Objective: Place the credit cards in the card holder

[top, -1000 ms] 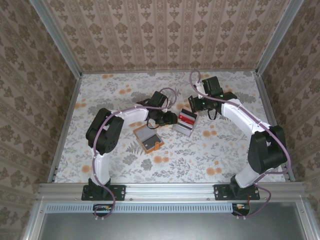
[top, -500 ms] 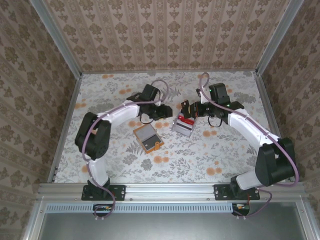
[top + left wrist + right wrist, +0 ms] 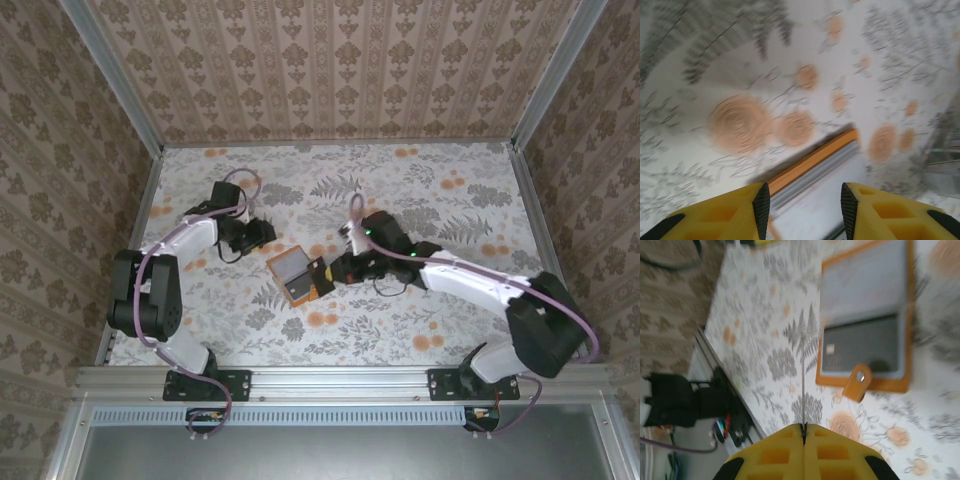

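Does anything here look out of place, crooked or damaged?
Nothing damaged or spilled. The flat orange card holder lies open, askew to the table's near edge, a dark card inside. The right gripper pinches a thin card edge-on.

Robot test booth (a lab rig), damask-papered walls [image 3: 330, 70], aluminium frame [image 3: 340, 381], floral tabletop [image 3: 460, 320].

Card holder [image 3: 811, 169] — blurred, partly behind the left tool [image 3: 802, 200].

"VIP" — printed on the dark card [image 3: 865, 342] in the card holder [image 3: 890, 386].
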{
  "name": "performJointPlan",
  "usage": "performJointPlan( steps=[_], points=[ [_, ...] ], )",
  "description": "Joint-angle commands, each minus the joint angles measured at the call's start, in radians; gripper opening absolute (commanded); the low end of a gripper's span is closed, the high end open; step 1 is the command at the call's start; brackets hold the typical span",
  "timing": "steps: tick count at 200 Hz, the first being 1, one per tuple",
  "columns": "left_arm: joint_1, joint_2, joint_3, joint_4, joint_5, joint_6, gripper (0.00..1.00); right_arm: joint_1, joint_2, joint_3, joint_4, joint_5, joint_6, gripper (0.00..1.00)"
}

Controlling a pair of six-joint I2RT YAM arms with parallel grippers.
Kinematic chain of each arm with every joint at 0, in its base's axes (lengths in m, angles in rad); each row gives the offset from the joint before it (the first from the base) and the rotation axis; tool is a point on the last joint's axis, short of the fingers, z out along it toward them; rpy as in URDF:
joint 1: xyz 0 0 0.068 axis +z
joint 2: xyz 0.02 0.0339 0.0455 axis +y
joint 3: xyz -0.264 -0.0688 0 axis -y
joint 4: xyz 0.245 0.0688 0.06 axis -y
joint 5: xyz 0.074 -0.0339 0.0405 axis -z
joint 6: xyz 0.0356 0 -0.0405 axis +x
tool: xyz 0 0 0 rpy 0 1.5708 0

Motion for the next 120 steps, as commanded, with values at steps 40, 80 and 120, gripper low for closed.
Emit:
performJointPlan(
  steps=[40, 80, 120],
  points=[
    [0.016, 0.034, -0.022, 0.004, 0.008, 0.069, 0.43, 0.174, 0.243, 0.178, -0.068, 0.21, -0.039, 0.0],
    [-0.003, 0.067, -0.016, 0.021, 0.022, 0.079, 0.43, 0.178, 0.265, 0.2, -0.158, 0.366, -0.087, 0.0],
    [-0.069, 0.111, -0.011, 0.037, 0.024, 0.077, 0.42, 0.153, 0.246, 0.206, -0.25, 0.486, -0.159, 0.0]
  ],
)
